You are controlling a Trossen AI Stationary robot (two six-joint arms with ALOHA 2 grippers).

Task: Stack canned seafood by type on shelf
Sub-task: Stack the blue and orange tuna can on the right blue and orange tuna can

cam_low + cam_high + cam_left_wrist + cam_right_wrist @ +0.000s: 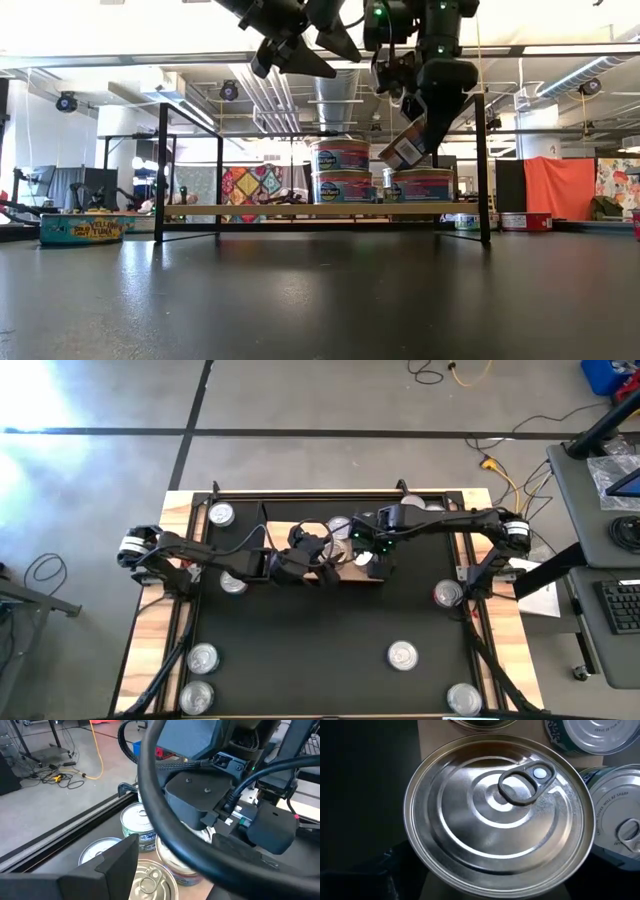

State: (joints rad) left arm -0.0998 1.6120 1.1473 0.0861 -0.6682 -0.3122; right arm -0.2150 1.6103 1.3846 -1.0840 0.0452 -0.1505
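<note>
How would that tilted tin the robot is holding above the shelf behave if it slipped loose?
The tilted tin is rigid metal, so it probably wouldn't crush. Its round shape might let it roll off the shelf. Its smooth, shiny lid looks slippery.

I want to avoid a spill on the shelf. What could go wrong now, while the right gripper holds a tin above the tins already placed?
1. The right gripper holds a short round silver-topped tin tilted over the single tin on the light-wood shelf; set down tilted, it may slide off.
2. The two-tin stack stands close beside; the descending tin could knock it.
3. The left gripper hangs near the right one, so the arms may collide.
</note>
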